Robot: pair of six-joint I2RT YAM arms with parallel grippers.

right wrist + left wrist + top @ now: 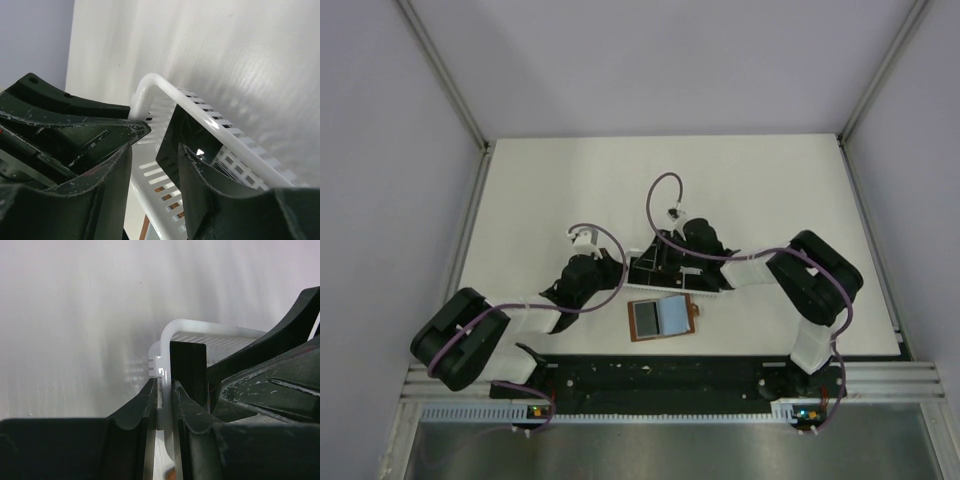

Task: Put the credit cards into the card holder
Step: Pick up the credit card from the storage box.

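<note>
I judged the job hardly begun. The card holder (pixel 662 318) lay open on the bench (pixel 570 180), near its near edge and about midway along it, just in front of the white basket (pixel 165 90). Its bluish pockets faced up, and I could not tell whether any card sat in its darker half. The credit cards (pixel 665 265) were in the basket, so they had yet to be moved.

My left pincer (pixel 164 387) was pinched narrow on the basket's wall, steadying it, with one black card (pixel 189 365) upright just inside. My right pincer (pixel 155 155) stood part open over the basket, its fingers either side of a standing card. A gap showed on one side, so I did not count that card as held. Lifting it out, carrying it to the holder and sliding it into a pocket were all left to do.
</note>
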